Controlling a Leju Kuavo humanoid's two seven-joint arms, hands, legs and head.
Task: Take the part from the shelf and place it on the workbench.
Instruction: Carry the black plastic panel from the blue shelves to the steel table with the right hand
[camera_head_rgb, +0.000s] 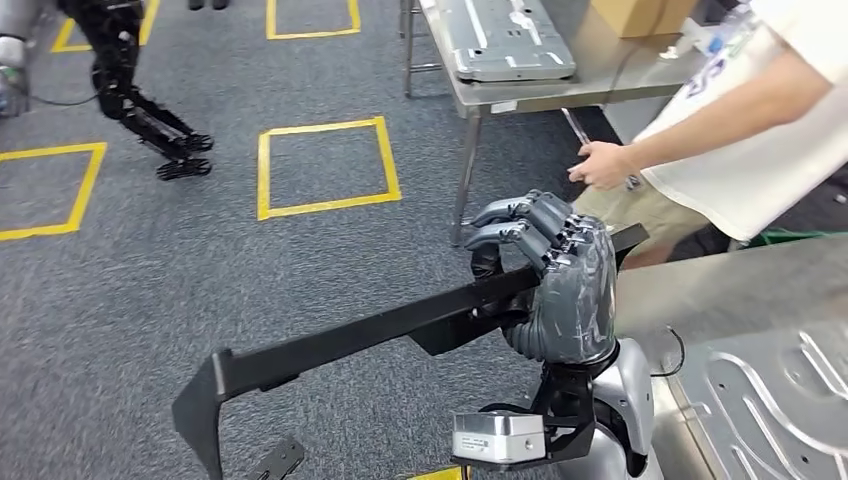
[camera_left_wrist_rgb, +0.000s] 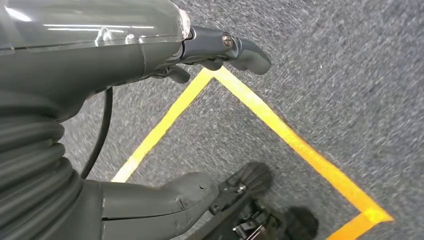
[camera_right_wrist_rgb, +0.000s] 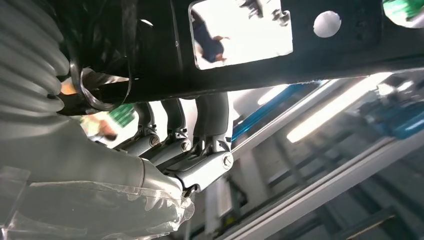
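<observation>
Right hand (camera_head_rgb: 555, 270), lower centre-right of the head view — its fingers are wrapped over the top edge of a long black part (camera_head_rgb: 360, 335), which it holds above the floor. The part runs from the lower left of the frame, where its end bends downward, up to the right just past the hand. In the right wrist view the same dark fingers (camera_right_wrist_rgb: 212, 120) curl up around the black part (camera_right_wrist_rgb: 250, 60), which spans the top of that frame and shows a rectangular cut-out and a round hole.

Left hand (camera_left_wrist_rgb: 150, 45), seen in the left wrist view — it hangs over grey carpet (camera_left_wrist_rgb: 325, 65) marked with yellow tape (camera_left_wrist_rgb: 280, 130); nothing is in its grasp, and its fingers are open.

Lower right of the head view: a metal workbench (camera_head_rgb: 730, 290) carrying a pressed grey panel (camera_head_rgb: 780, 390).

Right, further off: a person (camera_head_rgb: 760, 130) in a white shirt, one hand (camera_head_rgb: 603, 165) extended.

Upper centre: a second metal table (camera_head_rgb: 560, 85) bearing another grey panel (camera_head_rgb: 505, 38).

Upper left: another robot's dark legs (camera_head_rgb: 150, 110) on the carpet.
</observation>
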